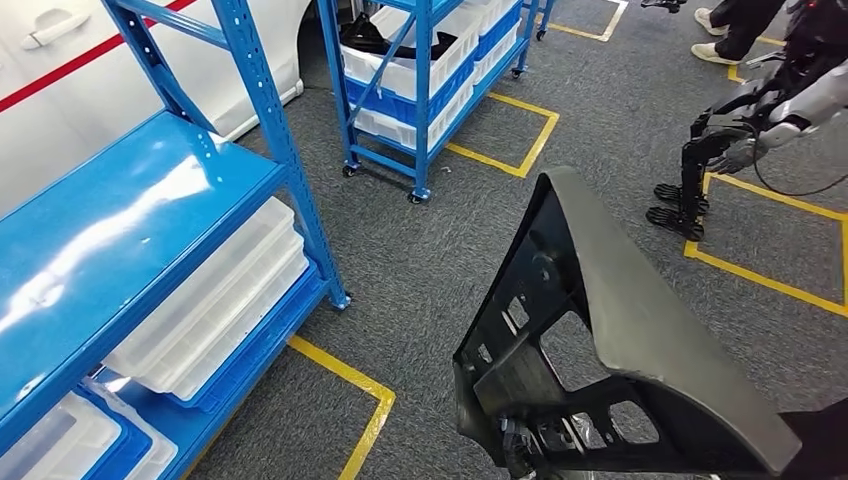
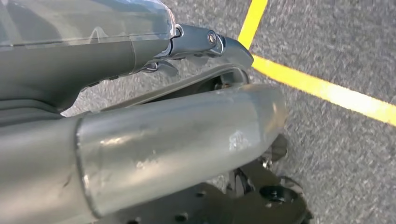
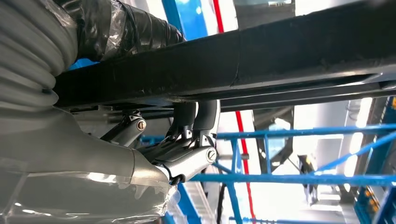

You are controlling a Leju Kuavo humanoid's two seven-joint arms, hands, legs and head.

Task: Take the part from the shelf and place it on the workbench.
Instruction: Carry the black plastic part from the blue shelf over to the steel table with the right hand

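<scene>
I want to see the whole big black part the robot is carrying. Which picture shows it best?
The head view: the black part shows nearly whole there, with its smooth grey face and open ribbed frame. The right wrist view shows just a dark edge of it, with the right hand hooked on it. The left wrist view shows a small holed piece.

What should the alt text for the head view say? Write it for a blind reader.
A large dark grey part fills the lower right, held up over grey carpet with yellow floor lines. A blue shelf with white bins stands left; another robot stands at upper right.
</scene>
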